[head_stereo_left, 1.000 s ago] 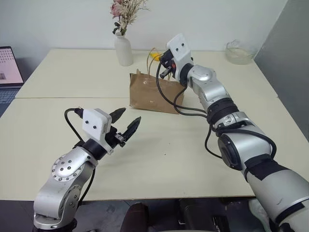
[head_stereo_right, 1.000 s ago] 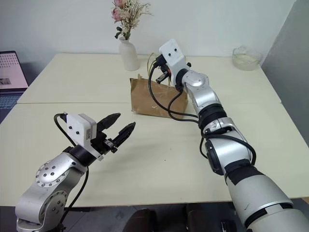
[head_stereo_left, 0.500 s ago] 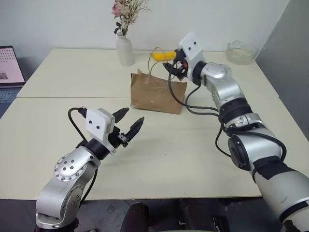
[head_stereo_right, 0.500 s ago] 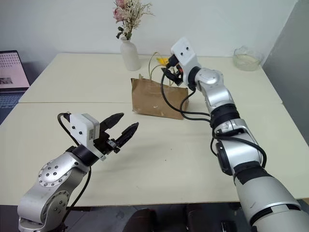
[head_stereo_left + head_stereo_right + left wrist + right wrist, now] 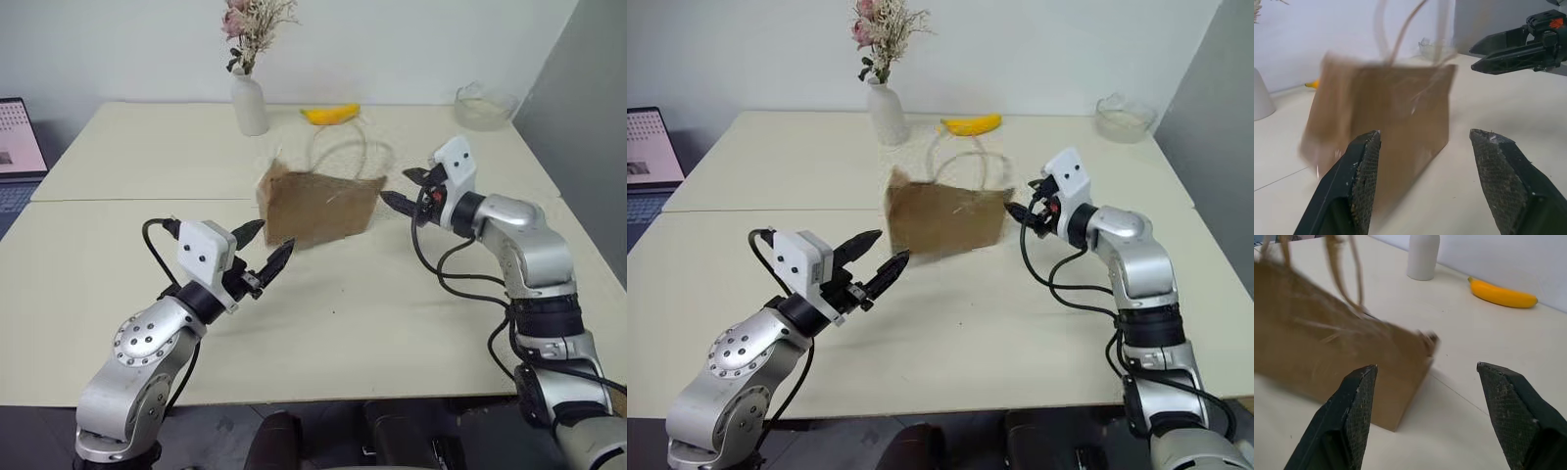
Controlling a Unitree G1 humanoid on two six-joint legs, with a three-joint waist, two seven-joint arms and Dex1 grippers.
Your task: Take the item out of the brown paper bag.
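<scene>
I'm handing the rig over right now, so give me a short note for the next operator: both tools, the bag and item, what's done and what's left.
Left tool: open, empty, hovering well above the table just in front of the bag.
Right tool: open, empty, beside the bag's right edge, not touching it.
Bag: on the table between the two tools, blurred as if moving, handles up.
Item: not visible; I cannot tell whether it is in the bag. The banana lies on the far side of the table near the vase.
Done: nothing is held.
Left: steady the bag, reach in, take the item out.
</scene>
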